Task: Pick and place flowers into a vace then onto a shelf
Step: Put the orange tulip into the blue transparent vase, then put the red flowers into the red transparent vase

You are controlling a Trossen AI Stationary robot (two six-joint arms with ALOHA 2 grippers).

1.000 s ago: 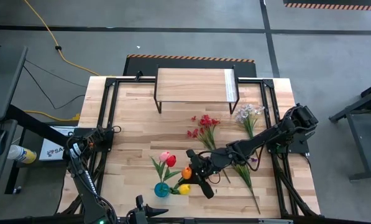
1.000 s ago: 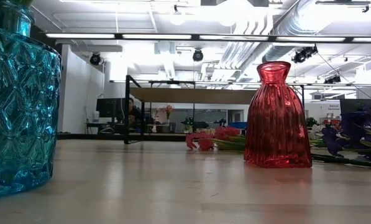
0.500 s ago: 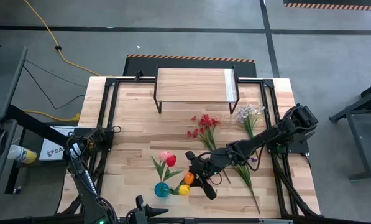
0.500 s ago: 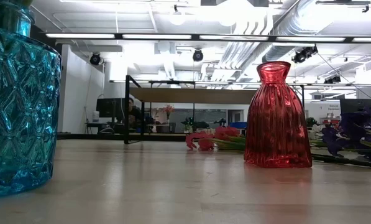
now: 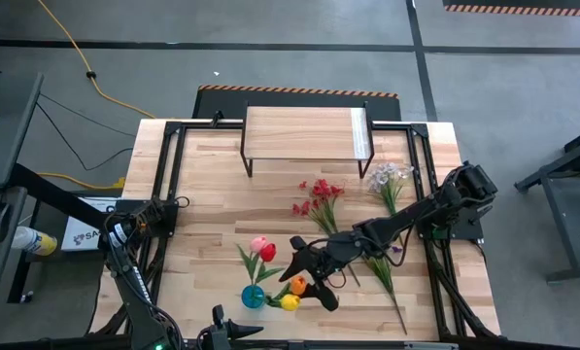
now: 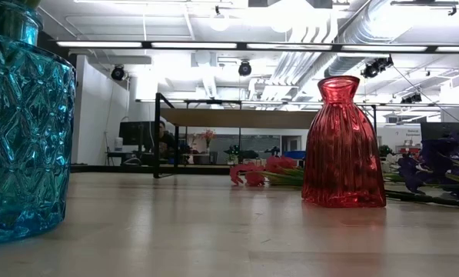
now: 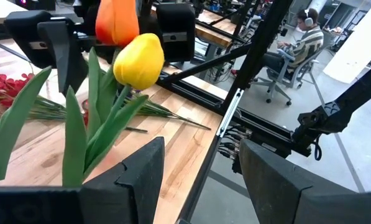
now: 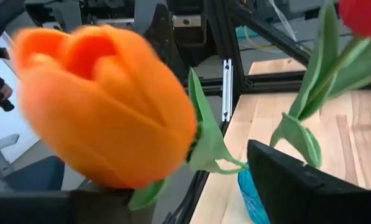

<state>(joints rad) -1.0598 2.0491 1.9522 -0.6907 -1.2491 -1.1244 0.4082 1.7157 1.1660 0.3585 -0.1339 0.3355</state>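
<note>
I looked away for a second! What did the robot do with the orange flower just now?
The right claw opened up and let go of the orange tulip, which dropped lower beside the yellow tulip at the blue vase. The pink and red tulips, the shelf and the left arm stayed put.

The shelf [image 5: 307, 133] stands at the far edge of the surface [image 5: 212, 209], in the middle. Before it, toward the right, a sprig [image 5: 319, 199] lies flat, and another sprig [image 5: 388, 182] lies to its right, near the shelf's right end. At the near edge, left of centre, a vase [image 5: 254, 297] holds four tulips [image 5: 262, 249]: two lean behind it and two hang over to its right. The right gripper [image 5: 305, 271] sits just right of those two tulips, its fingers [image 5: 321, 295] spread with the blooms between them. The right arm reaches in from the right edge, crossing over further stems. A second vase [image 6: 343, 146] stands under that arm. The left arm waits at the near left corner.
</note>
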